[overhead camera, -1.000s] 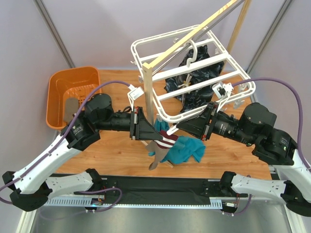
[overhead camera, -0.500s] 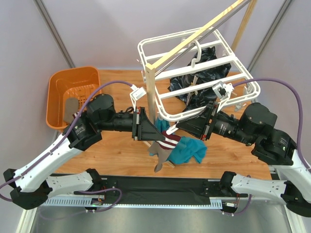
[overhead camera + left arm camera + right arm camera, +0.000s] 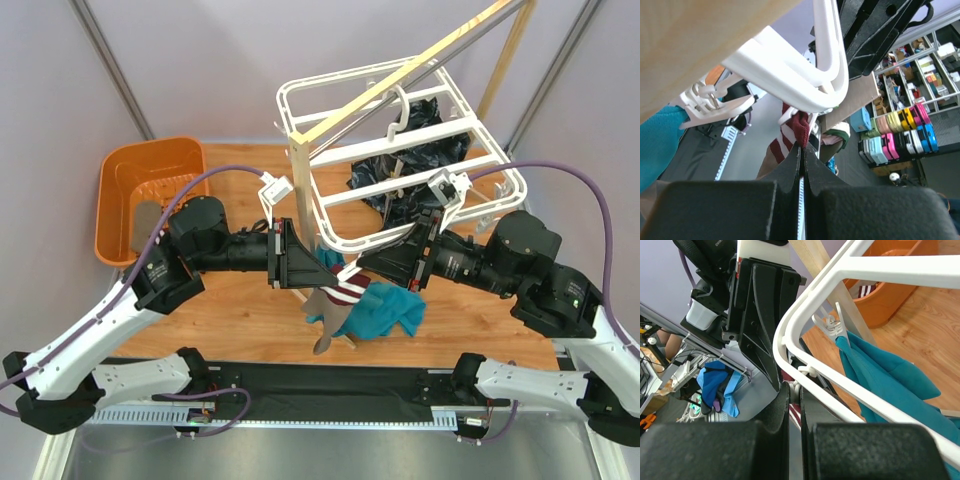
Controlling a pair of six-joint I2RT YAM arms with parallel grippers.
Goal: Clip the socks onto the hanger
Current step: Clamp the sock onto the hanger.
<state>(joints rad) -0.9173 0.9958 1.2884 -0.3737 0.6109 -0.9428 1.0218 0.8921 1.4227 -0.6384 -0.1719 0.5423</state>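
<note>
A taupe sock with a maroon and white striped cuff hangs under the near corner of the white hanger. My left gripper is shut on the cuff, which shows in the left wrist view just below the hanger's corner. My right gripper is shut on a small white clip under the hanger's rim. Both grippers meet at the cuff. A second sock lies in the orange basket.
A teal cloth hangs from another clip, beside the sock. A black patterned garment hangs behind the hanger. A wooden pole rack stands between the arms. The orange basket is at the far left.
The hanger has swung a little, first right and back, then left again. Both grippers stay shut at the cuff and clip, shifted only slightly.
</note>
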